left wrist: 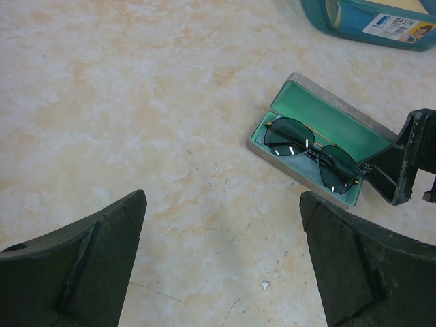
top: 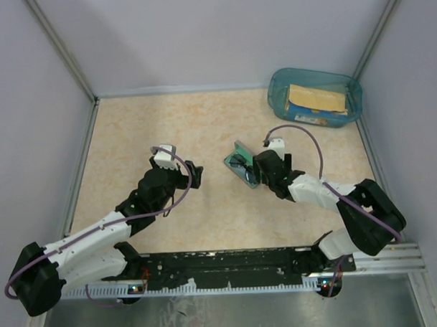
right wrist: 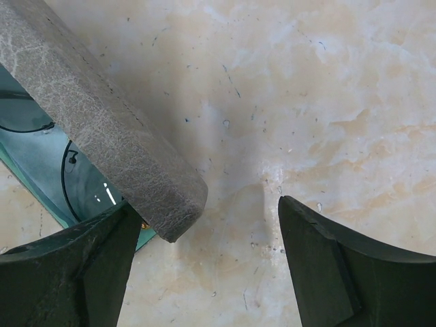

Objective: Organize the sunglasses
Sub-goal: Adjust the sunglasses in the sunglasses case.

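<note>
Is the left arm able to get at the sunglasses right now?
Probably yes: the left gripper is open, bare table lies between it and the open case, and the sunglasses lie uncovered. The right gripper at the case may crowd it.

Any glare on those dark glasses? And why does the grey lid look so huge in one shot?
Left wrist view: small white glints on the sunglasses lenses. Right wrist view: the case lid looms large because it sits close to the camera, casting a soft shadow on the table. Top view: even light, no glare.
</note>
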Robot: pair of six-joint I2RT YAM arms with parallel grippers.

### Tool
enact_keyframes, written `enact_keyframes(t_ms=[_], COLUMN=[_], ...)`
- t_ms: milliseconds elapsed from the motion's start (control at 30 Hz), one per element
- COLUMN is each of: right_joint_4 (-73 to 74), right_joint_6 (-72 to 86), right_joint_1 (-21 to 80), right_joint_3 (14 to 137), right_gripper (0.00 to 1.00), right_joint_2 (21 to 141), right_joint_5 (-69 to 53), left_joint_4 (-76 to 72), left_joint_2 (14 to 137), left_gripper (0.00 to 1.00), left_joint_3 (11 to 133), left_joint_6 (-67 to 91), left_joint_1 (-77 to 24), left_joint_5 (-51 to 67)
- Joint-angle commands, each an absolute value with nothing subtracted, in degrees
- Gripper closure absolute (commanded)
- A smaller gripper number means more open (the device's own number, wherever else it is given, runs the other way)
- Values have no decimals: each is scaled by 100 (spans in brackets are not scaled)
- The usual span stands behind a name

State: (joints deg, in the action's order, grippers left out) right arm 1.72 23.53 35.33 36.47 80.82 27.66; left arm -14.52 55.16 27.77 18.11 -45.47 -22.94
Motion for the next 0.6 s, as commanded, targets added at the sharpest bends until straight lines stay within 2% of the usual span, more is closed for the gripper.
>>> enact_keyframes(t_ms=[0, 267, 567], right_joint_4=[-37, 27, -134], right_joint_6=[2285, 2109, 1677], right_joint_1=[3472, 3474, 3473], right_joint_3=[3883, 3811, 3758], right_gripper=[20, 20, 16], right_joint_2=[8059, 7308, 6329], right_joint_5=[2810, 2657, 2081], left_joint_4=[-1556, -1529, -1517], left_joint_2=[5449, 5673, 6651], left_gripper=[0, 0, 0], left_joint_3=[2745, 2839, 3211], left_joint_6=[1744, 1753, 1788], left_joint_1=[-4526, -4525, -4522], left_joint_5=[-2341, -2208, -1796])
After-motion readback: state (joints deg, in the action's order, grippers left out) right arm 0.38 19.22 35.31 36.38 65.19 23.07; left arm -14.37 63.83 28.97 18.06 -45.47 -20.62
